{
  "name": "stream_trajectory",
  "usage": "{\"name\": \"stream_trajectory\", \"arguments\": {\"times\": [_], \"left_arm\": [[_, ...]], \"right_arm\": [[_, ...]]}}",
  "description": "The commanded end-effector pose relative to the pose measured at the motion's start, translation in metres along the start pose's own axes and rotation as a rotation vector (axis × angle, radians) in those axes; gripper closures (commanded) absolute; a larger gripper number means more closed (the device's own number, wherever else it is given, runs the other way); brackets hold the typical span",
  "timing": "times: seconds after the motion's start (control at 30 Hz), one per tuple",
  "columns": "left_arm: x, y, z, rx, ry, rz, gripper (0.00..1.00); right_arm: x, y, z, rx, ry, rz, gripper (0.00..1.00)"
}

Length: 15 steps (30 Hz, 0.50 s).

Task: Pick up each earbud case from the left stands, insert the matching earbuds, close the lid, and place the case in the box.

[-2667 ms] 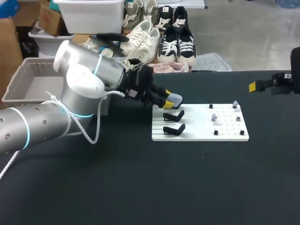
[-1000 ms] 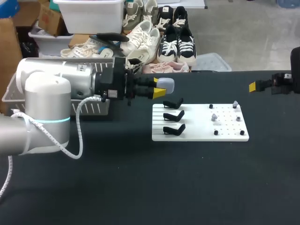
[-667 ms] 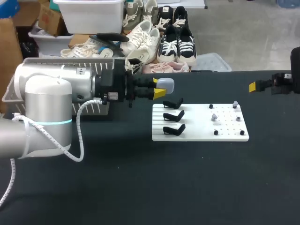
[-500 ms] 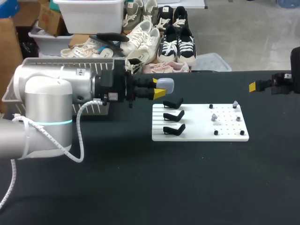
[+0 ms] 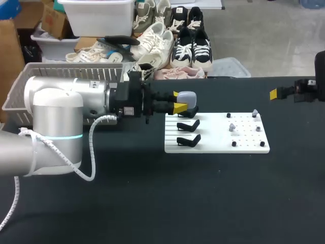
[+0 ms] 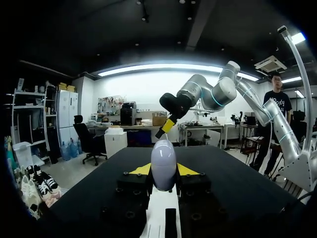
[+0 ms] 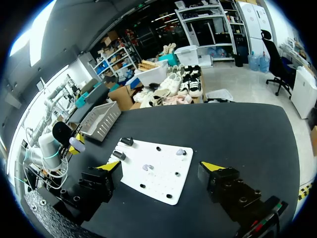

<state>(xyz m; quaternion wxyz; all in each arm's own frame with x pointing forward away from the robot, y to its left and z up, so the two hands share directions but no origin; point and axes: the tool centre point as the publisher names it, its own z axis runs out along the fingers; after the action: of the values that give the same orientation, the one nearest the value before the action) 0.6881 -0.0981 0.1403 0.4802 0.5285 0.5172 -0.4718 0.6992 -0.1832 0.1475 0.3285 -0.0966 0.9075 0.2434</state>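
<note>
L fingers clamp earbud case; only R wrist view shows R fingers wide apart.

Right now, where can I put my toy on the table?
The black table in front of the white board is bare, also right of it. It's crowded by the black stands, where the left hand holds a case.
</note>
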Motion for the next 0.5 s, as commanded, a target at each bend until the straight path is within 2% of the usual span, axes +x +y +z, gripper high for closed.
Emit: {"name": "stream_trajectory", "arguments": {"times": [0.03, 0.5], "left_arm": [[0.003, 0.007, 0.007, 0.028, -0.004, -0.002, 1.00], [0.006, 0.003, 0.011, 0.057, -0.014, 0.006, 1.00]], "right_arm": [[0.002, 0.011, -0.007, -0.012, 0.003, -0.028, 0.00], [0.004, 0.102, -0.017, -0.101, 0.018, -0.243, 0.00]]}}
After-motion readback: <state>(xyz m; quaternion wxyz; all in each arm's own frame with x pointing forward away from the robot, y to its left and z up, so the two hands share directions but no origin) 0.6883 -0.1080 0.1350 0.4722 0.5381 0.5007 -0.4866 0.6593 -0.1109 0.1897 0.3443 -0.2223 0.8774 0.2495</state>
